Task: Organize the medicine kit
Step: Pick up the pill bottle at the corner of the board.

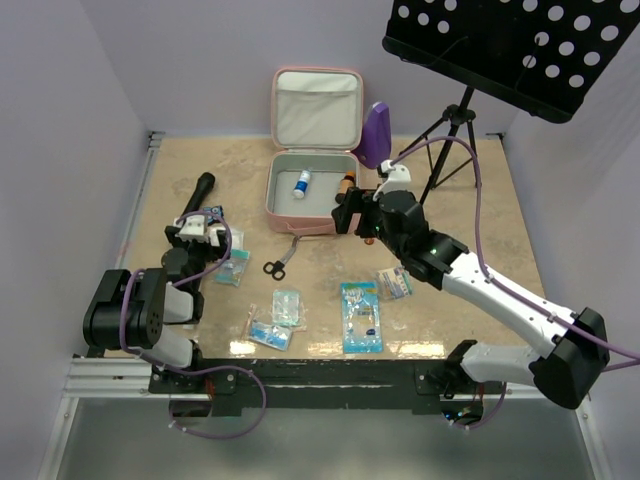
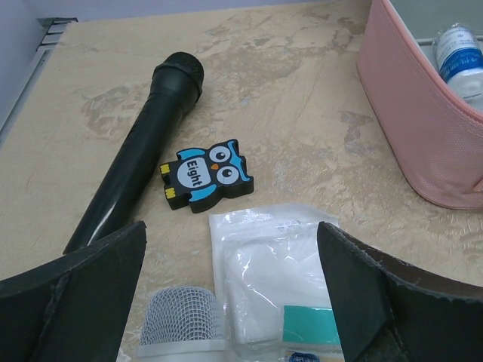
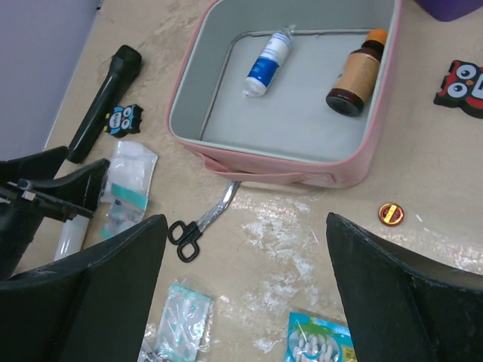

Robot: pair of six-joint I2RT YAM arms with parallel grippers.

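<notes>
Right hand (image 3: 247,219) spread wide with nothing in it, low in its own view and just short of the medicine kit (image 3: 272,162). Left hand (image 2: 232,226) likewise apart and empty, well left of the kit.

Kit open on the tabletop (image 1: 190,150), upper centre of the top view, lid upright behind.

From the right wrist:
- Inside the kit, a white bottle with blue label (image 3: 268,62) and a brown bottle with orange cap (image 3: 355,72), lying apart.
- Just below the pink wall, scissors (image 3: 200,222).
- Lower right, a small red disc (image 3: 390,214).
- Right edge, a red owl block (image 3: 462,87), hidden from above.

From the left wrist:
- A blue owl reading "Eight" (image 2: 205,175) just beside a black microphone (image 2: 139,162).
- A gauze packet (image 2: 268,279) and a mesh microphone head (image 2: 185,320) between the fingers.

From the top and the right wrist, a purple object (image 1: 377,135) beside the kit's right corner.
</notes>
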